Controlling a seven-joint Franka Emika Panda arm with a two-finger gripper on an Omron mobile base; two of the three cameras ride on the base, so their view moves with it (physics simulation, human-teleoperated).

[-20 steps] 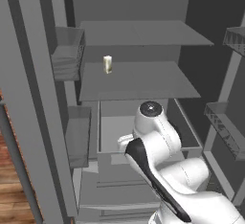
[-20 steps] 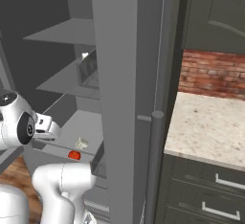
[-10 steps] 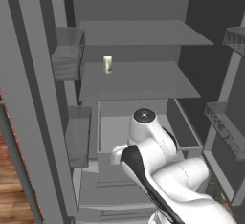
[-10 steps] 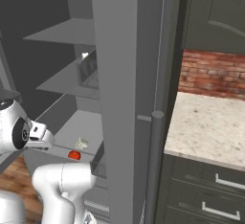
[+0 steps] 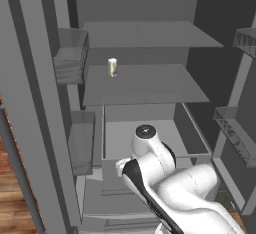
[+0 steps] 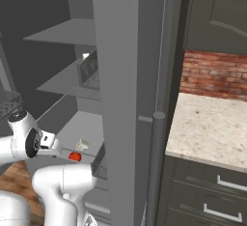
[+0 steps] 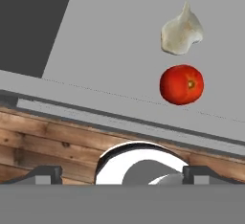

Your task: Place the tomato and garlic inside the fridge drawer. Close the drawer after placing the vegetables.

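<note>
Left base view, left to right: the open fridge door [image 5: 30, 103] is standing along the left edge, its door bins [image 5: 70, 60] facing inward. A small cream carton [image 5: 113, 67] is sitting upright on the middle shelf [image 5: 150, 85]. Below it the fridge drawer [image 5: 112, 138] is standing pulled out, its pale floor showing; the white arm [image 5: 170, 183] is rising in front of it and hiding its front part. More door bins [image 5: 235, 133] are hanging at the right.

Right base view, left to right: the arm's wrist [image 6: 24, 140] is hovering at the left edge, just in front of the drawer. The tomato [image 6: 74, 157] is lying on the drawer floor near its front wall, with the garlic [image 6: 82, 145] just beside it, farther in. The tall grey fridge door [image 6: 130, 99] is rising in the middle. A speckled tabletop [image 6: 207, 128] is lying below a brick wall [image 6: 214, 73] at the right, with grey handled drawers [image 6: 212, 196] under it.

Hand view: the tool [image 7: 122, 173] is hanging released, its two dark tips standing wide apart with nothing between them, over wooden floor [image 7: 43, 137] outside the drawer's front wall. Inside the drawer, to the right, the tomato [image 7: 181, 84] is resting close to the garlic [image 7: 181, 30], the two apart from each other.
</note>
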